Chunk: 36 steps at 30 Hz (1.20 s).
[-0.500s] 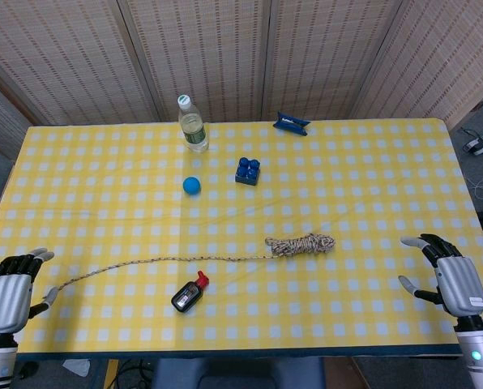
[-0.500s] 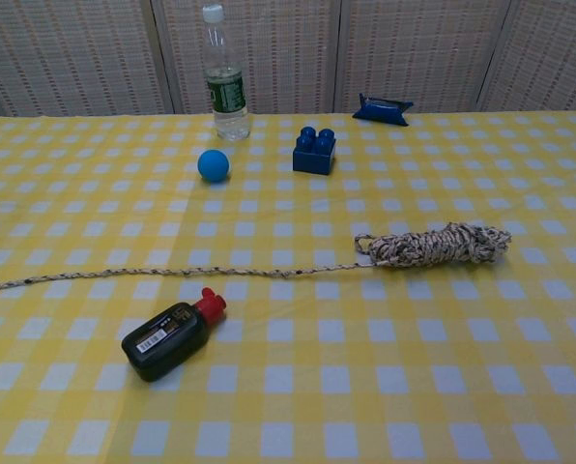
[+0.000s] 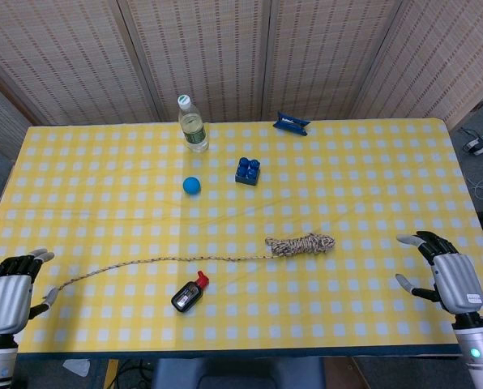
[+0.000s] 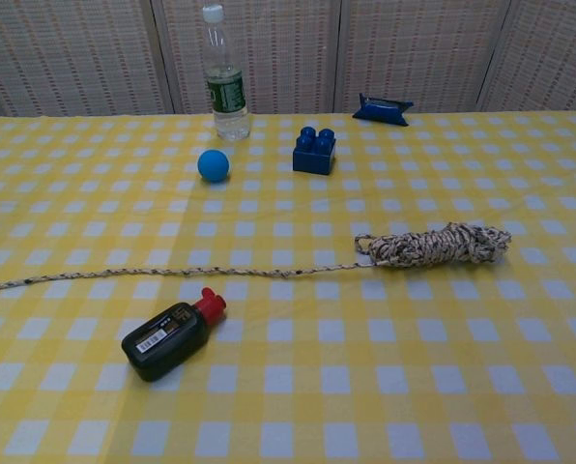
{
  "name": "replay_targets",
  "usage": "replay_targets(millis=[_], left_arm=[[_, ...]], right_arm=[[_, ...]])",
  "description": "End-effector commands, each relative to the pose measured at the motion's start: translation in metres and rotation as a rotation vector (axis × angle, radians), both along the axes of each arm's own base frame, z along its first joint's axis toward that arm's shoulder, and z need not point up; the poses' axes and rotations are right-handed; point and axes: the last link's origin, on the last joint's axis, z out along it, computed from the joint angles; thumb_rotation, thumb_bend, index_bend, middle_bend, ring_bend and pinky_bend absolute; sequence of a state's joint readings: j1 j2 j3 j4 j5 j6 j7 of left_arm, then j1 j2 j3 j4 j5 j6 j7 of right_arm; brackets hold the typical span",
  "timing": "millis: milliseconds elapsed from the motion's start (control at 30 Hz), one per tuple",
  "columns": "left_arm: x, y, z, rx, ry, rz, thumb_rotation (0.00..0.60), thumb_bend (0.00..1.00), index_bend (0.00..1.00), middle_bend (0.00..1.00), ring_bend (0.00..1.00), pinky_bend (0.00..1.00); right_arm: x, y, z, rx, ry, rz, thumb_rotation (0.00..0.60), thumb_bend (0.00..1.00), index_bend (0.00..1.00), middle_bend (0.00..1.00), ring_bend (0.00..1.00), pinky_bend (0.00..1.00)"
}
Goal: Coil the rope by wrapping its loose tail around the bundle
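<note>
The speckled rope bundle lies right of the table's middle. Its loose tail runs left in a long, nearly straight line. The tail's end stops beside the thumb of my left hand at the front left corner; I cannot tell whether they touch. That hand holds nothing and its fingers are apart. My right hand hovers at the front right edge, fingers spread and empty, well right of the bundle. Neither hand shows in the chest view.
A small black bottle with a red cap lies just in front of the tail. Further back are a blue ball, a blue toy brick, a plastic water bottle and a blue packet.
My right hand has shifted slightly left and up. The rope and my left hand have not moved.
</note>
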State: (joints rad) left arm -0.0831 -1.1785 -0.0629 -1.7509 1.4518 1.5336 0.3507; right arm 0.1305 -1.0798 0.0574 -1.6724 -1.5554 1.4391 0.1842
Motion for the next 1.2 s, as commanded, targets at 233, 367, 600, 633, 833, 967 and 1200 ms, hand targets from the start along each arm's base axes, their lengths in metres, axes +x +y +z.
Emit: replay_targets(millis=[233,367,600,633,833,967,1200], left_arm=[[0.002,-0.001,-0.001,-0.005,-0.007,-0.010,0.600,0.26,0.34,0.25,0.25,0.19],[0.002,-0.002,-0.001,-0.004,-0.010,-0.010,0.600,0.26,0.34,0.25,0.25,0.19],[-0.001,-0.006,0.000,-0.004,-0.007,0.002,0.600,0.26,0.35,0.25,0.25,0.19],[-0.002,-0.006,0.001,-0.003,-0.007,0.003,0.600,0.26,0.35,0.25,0.25,0.19],[-0.004,-0.006,-0.001,-0.012,-0.012,0.011,0.600,0.26,0.36,0.25,0.25,0.19],[-0.005,-0.006,-0.003,-0.017,-0.012,0.012,0.600,0.26,0.36,0.25,0.25,0.19],[-0.006,-0.005,-0.004,-0.023,-0.013,0.013,0.600,0.26,0.36,0.25,0.25,0.19]], right_arm=[[0.028,-0.035,-0.008,0.112,0.093,0.053,0.600,0.16,0.22,0.29,0.18,0.24],[0.043,-0.059,-0.024,0.185,0.168,0.080,0.600,0.14,0.21,0.27,0.18,0.24],[0.060,-0.091,-0.063,0.288,0.237,0.115,0.600,0.14,0.21,0.26,0.17,0.24],[0.061,-0.095,-0.068,0.296,0.245,0.119,0.600,0.14,0.21,0.26,0.17,0.24],[0.069,-0.113,-0.099,0.351,0.272,0.118,0.600,0.14,0.21,0.26,0.17,0.24],[0.073,-0.122,-0.116,0.383,0.293,0.119,0.600,0.14,0.21,0.26,0.17,0.24],[0.075,-0.132,-0.142,0.420,0.335,0.117,0.600,0.14,0.21,0.26,0.17,0.24]])
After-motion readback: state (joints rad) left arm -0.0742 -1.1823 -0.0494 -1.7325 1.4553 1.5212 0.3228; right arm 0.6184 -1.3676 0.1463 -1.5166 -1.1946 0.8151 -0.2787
